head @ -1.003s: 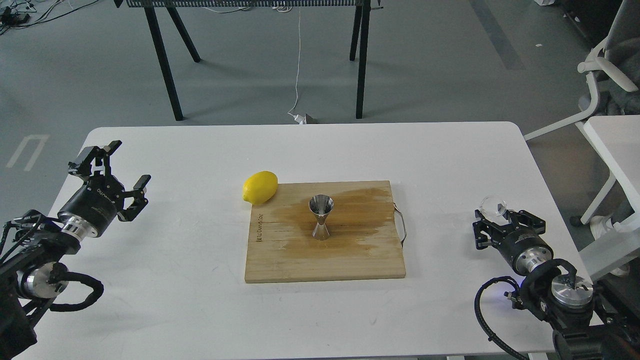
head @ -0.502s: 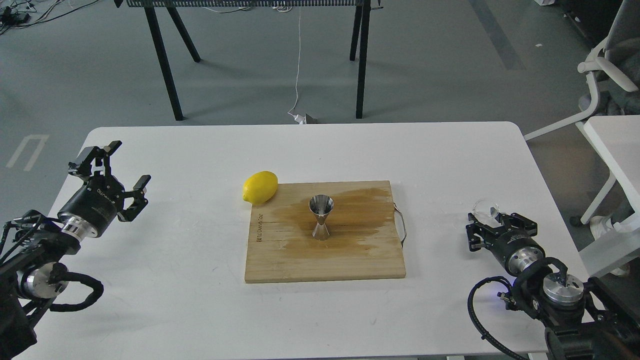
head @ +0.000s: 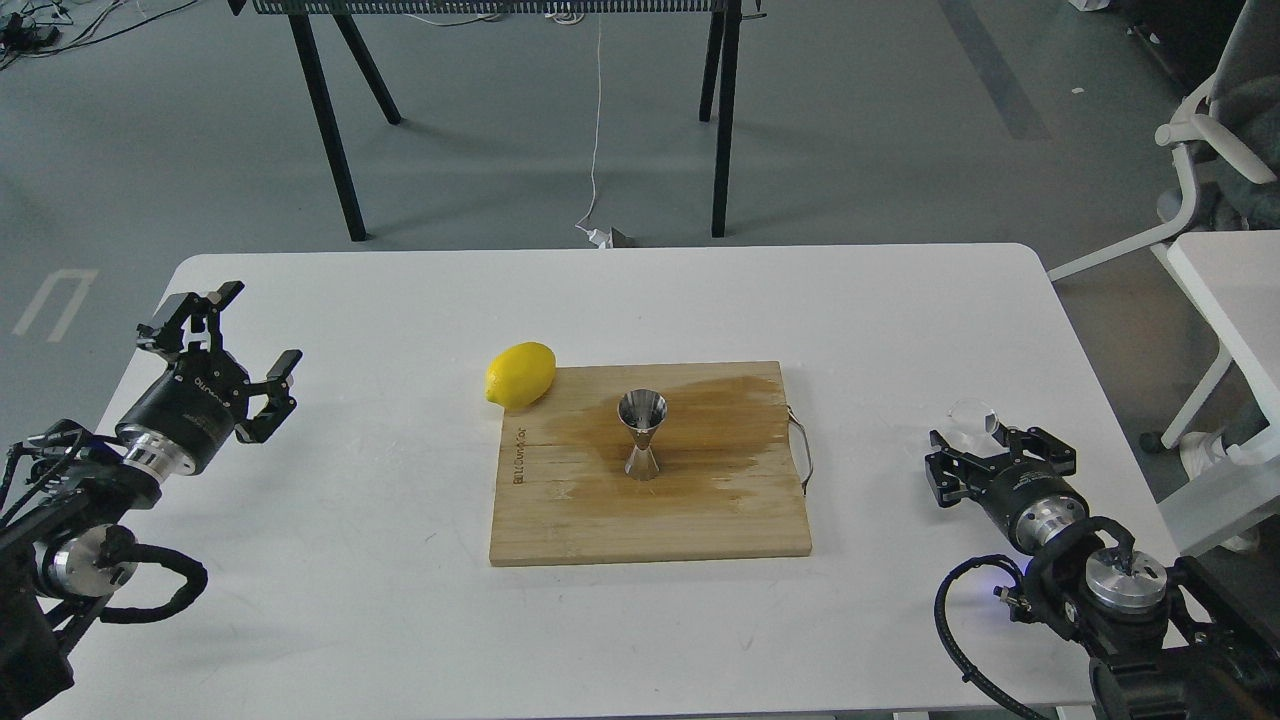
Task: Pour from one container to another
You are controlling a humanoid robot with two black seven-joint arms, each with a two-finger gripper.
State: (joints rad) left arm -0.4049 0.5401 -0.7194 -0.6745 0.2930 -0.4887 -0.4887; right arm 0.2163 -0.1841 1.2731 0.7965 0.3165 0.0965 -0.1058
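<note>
One lemon (head: 520,375), one steel jigger (head: 641,435), one tiny clear glass cup (head: 972,414), one wooden cutting board (head: 650,520), two tools. The jigger stands upright mid-board on a wet-looking stain, and the lemon touches the board's far left corner. The cup sits on the white surface (head: 350,560) at the right, right at the right tool (head: 1000,457) tips; can't tell if it's gripped or how wide that tool is. The left tool (head: 232,345) is spread wide, holding nothing.

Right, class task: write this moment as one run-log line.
left gripper: open, idle | right gripper: open at near side of glass cup | jigger: upright on cutting board | lemon: at board corner
</note>
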